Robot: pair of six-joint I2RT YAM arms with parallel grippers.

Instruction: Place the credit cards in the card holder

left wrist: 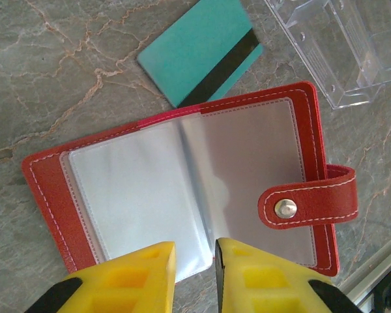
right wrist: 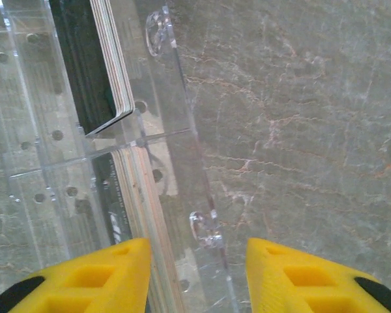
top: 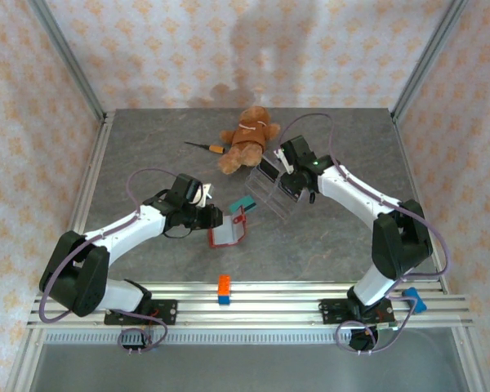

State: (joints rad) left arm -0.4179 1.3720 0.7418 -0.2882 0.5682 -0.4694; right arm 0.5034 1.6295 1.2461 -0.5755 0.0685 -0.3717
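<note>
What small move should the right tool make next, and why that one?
Probably slide the right tool a little toward the card stack in the clear stand, then lower. It is open, but the stand's wall, not the stack, lies between its fingers. The card holder already lies open with empty sleeves.
</note>
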